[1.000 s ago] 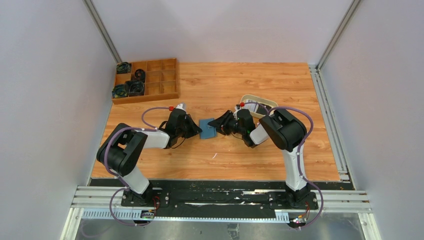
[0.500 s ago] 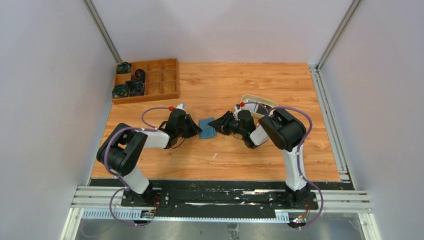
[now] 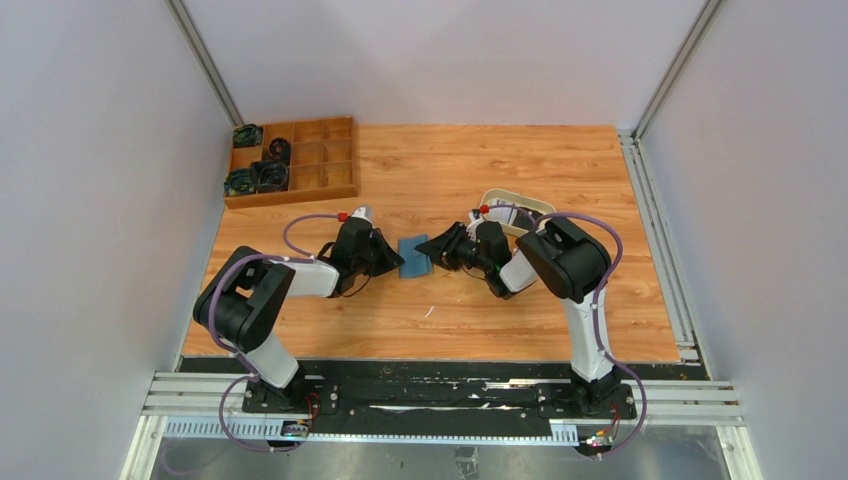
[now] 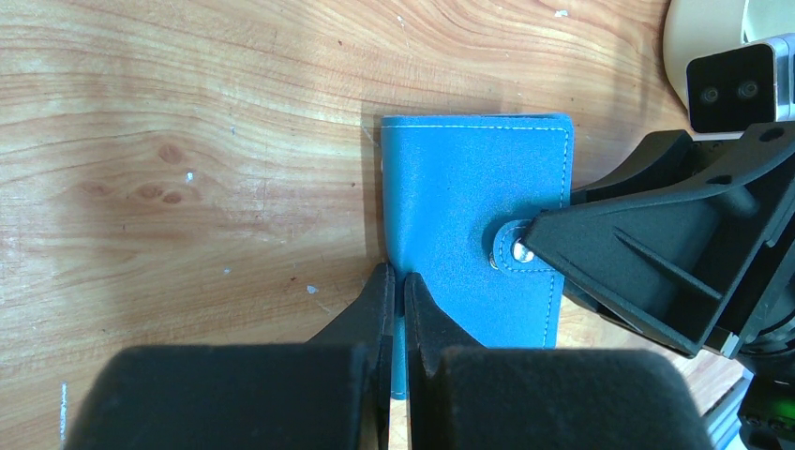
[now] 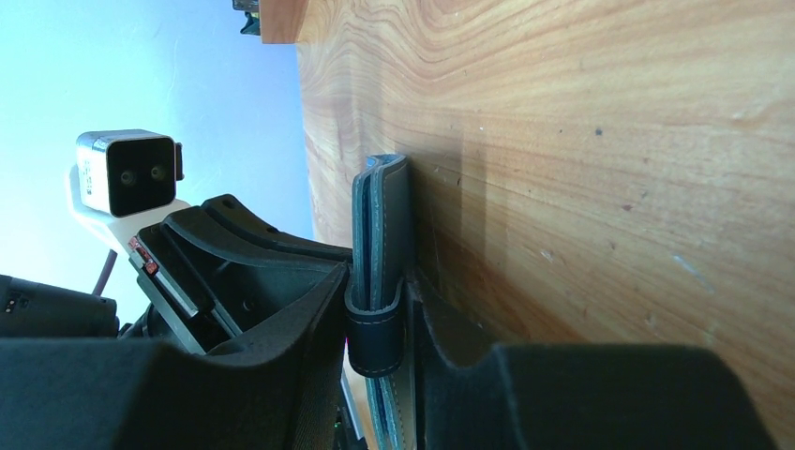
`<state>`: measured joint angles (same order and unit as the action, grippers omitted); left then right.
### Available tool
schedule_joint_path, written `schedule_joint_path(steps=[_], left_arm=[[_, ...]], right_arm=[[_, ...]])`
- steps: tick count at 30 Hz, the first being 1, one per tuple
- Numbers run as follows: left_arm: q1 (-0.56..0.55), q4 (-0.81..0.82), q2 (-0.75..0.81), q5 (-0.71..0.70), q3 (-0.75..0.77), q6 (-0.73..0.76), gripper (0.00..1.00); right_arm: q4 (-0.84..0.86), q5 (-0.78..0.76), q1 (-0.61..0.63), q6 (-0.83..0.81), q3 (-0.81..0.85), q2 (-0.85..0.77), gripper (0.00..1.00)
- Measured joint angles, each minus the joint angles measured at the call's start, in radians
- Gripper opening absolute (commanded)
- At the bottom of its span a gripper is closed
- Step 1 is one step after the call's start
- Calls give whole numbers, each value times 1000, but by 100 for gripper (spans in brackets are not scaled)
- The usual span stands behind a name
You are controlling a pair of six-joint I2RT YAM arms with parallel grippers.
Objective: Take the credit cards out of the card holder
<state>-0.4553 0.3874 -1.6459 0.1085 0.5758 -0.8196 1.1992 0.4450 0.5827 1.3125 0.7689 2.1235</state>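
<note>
The teal-blue card holder [image 3: 414,256] lies closed and flat on the wooden table between my two grippers. In the left wrist view its snap strap [image 4: 514,253] lies over the front, not snapped shut. My left gripper [image 4: 401,283] is shut on the holder's near left edge, with a thin strip of blue between the fingers. My right gripper [image 5: 380,279] is part open around the card holder [image 5: 380,211] at the strap side, one finger [image 4: 637,253] on top over the snap and the other under it. The credit cards are hidden inside the closed holder.
A cream oval tray [image 3: 518,208] sits just behind the right wrist. A wooden compartment box [image 3: 293,160] holding several dark round parts stands at the back left. Metal rails run along the table's right side and near edge.
</note>
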Motion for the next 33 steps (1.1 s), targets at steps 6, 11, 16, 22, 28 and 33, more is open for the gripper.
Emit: schedule_joint_path(steps=[6,11,16,22,28,33], left_arm=[[0,0,0,0,0,0,0],[0,0,0,0,0,0,0],[0,0,0,0,0,1,0],[0,0,0,0,0,1,0],[0,0,0,0,0,1,0],[0,0,0,0,0,1,0]], right_arm=[[-1,0,5,-10,0,0,31],[-8,0,11,-34,1,0,30],[-32,0,20,-62,5,-3,29],[-47,0,21,-76,9,-8,30],[-50,0,24,-77,14,-8,35],[-47,2,26,-80,14,-12,36]])
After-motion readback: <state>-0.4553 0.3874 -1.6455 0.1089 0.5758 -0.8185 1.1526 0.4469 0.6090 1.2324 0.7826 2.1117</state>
